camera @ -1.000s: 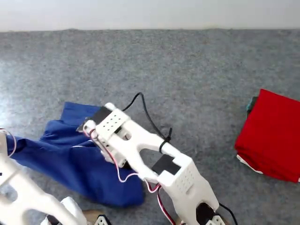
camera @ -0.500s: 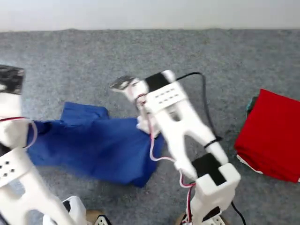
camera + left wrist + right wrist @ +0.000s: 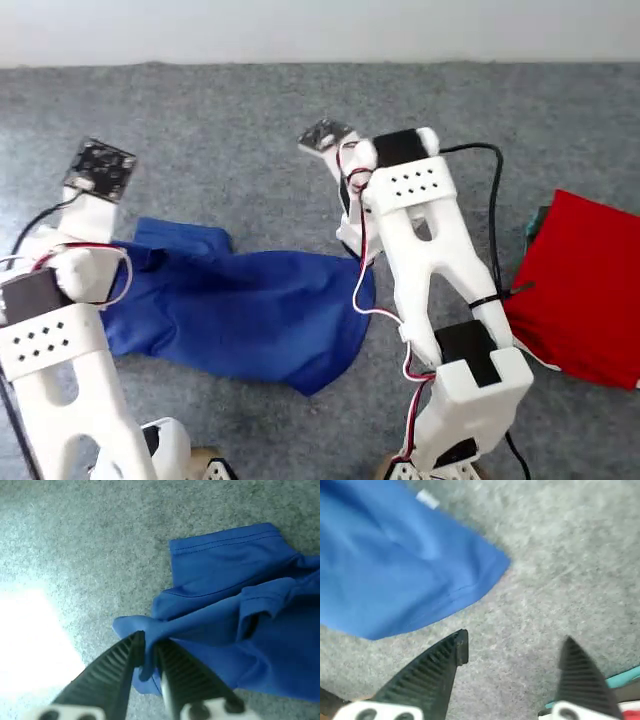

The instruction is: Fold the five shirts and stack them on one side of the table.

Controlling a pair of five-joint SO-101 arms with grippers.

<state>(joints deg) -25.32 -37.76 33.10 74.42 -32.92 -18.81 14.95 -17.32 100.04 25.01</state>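
Over the table, from the high camera, a blue shirt lies crumpled and unfolded on the grey table, left of the middle. The left arm stands at the shirt's left end. The right arm stands at its right end, with the wrist above the shirt's right corner. Well apart, at the table's right edge, sits a folded red shirt. A sliver of teal cloth shows at its far corner.

From the left wrist, the left gripper is pinched narrow on a bunched fold of the blue shirt, and the cloth runs between its two ribbed black fingers. Beyond the pinch the shirt spreads over the grey surface. A hemmed sleeve lies flat at its outer edge.

From the right wrist, the right gripper stands wide, with nothing held and bare grey table under the gap. A corner of the blue shirt lies near one finger but apart from it. A small white label sits on the cloth farther off. By the other finger, bits of teal and red cloth show at the picture's edge.
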